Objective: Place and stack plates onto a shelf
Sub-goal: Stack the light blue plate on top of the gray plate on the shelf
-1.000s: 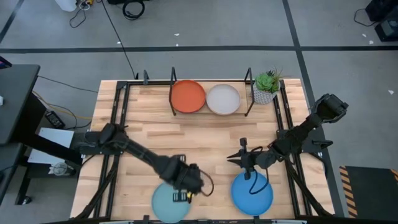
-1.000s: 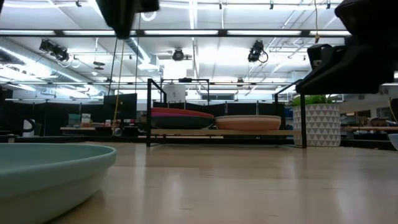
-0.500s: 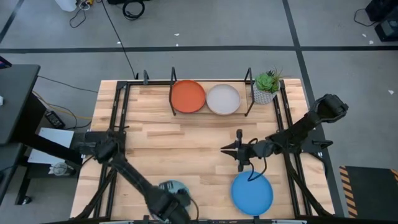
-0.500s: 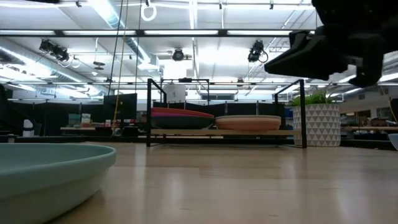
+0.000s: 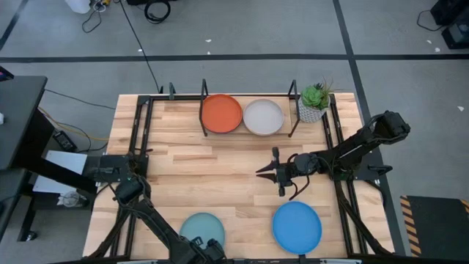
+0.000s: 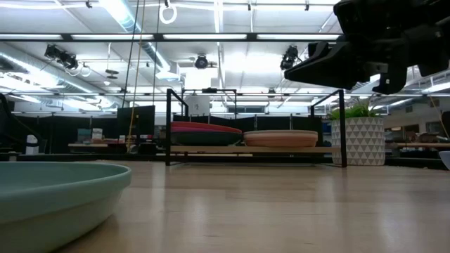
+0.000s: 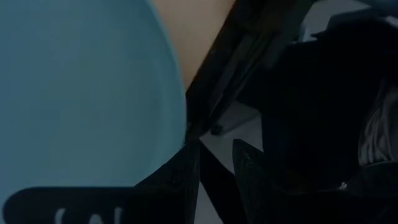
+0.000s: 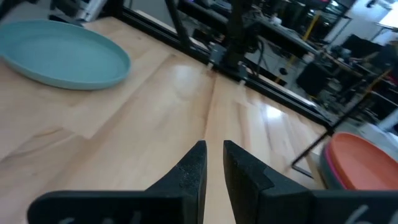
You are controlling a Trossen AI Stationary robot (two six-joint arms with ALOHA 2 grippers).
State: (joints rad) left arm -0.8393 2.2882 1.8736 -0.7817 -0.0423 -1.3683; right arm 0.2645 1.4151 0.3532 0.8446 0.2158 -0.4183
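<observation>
Since two plates are not yet on the shelf, the step in hand looks like fetching one of them. With the table [image 5: 176, 161] read as a clock from above, the shelf [image 5: 203, 110] sits at twelve and holds an orange-topped stack [image 5: 221, 114] beside a cream-topped one [image 5: 263, 117]. The bright blue plate [image 5: 297, 226] lies at five and the pale teal plate [image 5: 198, 224] at about seven, both flat at the near edge.

The right gripper [image 5: 262, 173] hovers just off centre toward three, fingers only narrowly parted and empty. It should widen before coming down on the blue rim at its twelve side. The left gripper [image 7: 216, 144], at six beside the teal plate's rim, shows a somewhat wider gap with nothing in it. It would do best to wait and let one arm travel at a time.
</observation>
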